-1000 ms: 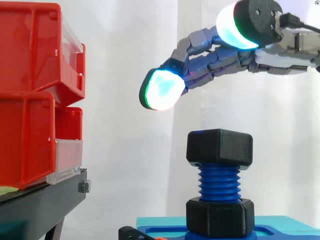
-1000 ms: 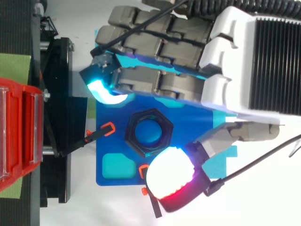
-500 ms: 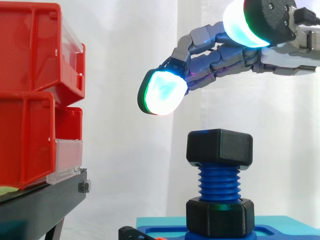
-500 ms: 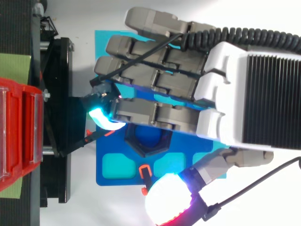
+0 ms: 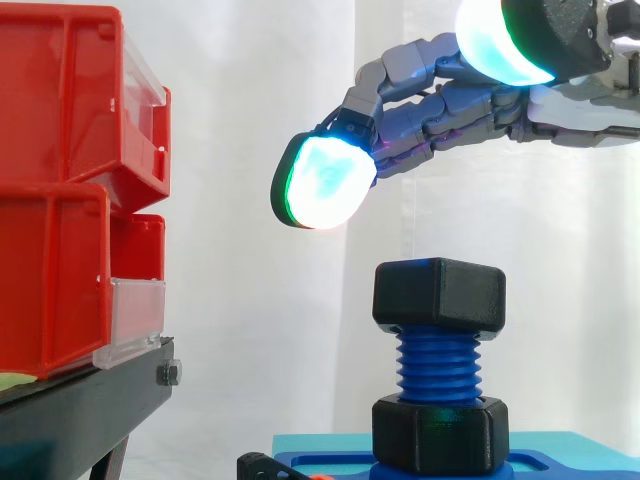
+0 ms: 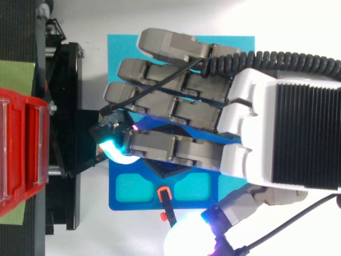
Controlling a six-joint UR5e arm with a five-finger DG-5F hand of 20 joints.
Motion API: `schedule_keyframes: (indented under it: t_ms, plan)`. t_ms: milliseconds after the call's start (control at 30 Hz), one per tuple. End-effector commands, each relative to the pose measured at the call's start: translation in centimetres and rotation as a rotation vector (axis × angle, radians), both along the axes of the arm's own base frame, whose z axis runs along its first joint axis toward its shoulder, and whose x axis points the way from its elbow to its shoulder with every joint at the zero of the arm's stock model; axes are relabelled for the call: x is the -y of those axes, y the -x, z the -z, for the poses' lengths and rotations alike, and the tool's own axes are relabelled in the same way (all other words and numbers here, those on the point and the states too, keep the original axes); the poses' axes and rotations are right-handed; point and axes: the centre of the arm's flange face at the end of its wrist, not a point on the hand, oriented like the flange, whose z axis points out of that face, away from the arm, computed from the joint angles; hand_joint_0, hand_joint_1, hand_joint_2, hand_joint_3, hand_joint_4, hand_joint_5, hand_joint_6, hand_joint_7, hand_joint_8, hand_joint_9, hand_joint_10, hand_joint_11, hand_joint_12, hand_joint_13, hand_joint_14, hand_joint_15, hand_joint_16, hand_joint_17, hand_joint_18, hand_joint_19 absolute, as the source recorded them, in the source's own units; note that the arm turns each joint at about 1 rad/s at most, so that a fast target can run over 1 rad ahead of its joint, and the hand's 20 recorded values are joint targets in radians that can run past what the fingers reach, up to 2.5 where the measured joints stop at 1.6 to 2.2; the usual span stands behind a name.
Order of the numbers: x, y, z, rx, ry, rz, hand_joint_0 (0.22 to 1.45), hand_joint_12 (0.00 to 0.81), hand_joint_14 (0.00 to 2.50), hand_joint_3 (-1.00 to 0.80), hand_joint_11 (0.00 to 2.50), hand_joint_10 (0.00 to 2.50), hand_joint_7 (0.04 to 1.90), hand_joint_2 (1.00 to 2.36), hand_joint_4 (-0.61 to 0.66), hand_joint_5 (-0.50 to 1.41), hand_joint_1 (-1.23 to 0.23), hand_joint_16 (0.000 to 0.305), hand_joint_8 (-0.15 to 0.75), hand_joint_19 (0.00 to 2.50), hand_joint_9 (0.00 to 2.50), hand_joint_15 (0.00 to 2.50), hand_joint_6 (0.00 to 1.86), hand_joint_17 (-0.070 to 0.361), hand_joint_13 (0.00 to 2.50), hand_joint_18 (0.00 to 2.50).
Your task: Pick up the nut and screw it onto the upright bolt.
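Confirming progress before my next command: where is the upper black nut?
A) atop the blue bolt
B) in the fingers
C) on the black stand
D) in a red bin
A: in the side view the nut sits on the bolt at its threaded top, the open hand hovering above, clear of it.

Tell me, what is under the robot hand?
Seen from the side, the upper black nut sits on the blue upright bolt, apart from the robot hand above. From the top, the robot hand covers most of it.
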Motion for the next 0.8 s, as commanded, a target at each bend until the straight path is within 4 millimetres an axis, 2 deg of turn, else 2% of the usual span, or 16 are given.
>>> schedule_keyframes:
  t_ms: [0, 67, 100, 200, 567, 767]
  plan:
    - [-0.1, 0.0, 0.0, 0.0, 0.0, 0.001, 0.47, 0.288, 0.0, -0.5, 0.0, 0.0, 0.83, 1.0, 0.21, -0.12, -0.04, 0.036, 0.203, 0.0, 0.4, 0.0, 0.5, 0.08, 0.4, 0.13]
    - [-0.1, -0.1, 0.4, -0.006, 0.0, 0.001, 0.47, 0.288, 0.0, -0.5, 0.0, 0.0, 0.83, 1.0, 0.21, -0.12, -0.05, 0.036, 0.204, 0.0, 0.4, 0.0, 0.5, 0.08, 0.4, 0.13]
    - [-0.1, -0.5, 2.4, -0.033, 0.004, 0.002, 0.47, 0.288, 0.0, -0.5, 0.0, 0.0, 0.83, 1.0, 0.21, -0.12, -0.05, 0.036, 0.205, 0.0, 0.4, 0.0, 0.5, 0.08, 0.4, 0.13]
    - [0.2, -1.0, 4.7, -0.062, 0.004, 0.003, 0.47, 0.288, 0.0, -0.5, 0.0, 0.0, 0.85, 1.0, 0.21, -0.12, -0.06, 0.036, 0.206, 0.0, 0.41, 0.0, 0.5, 0.08, 0.4, 0.13]
    - [0.2, -1.2, 4.5, -0.044, -0.01, -0.003, 0.47, 0.288, 0.0, -0.5, 0.0, 0.0, 0.99, 1.0, 0.24, -0.1, -0.07, 0.034, 0.214, 0.0, 0.41, 0.0, 0.5, 0.077, 0.41, 0.13]
    - [0.3, -1.2, 4.5, -0.044, -0.009, -0.004, 0.48, 0.285, 0.0, -0.5, 0.0, 0.0, 1.16, 1.0, 0.21, -0.09, -0.08, 0.032, 0.219, 0.0, 0.43, 0.0, 0.5, 0.072, 0.43, 0.14]
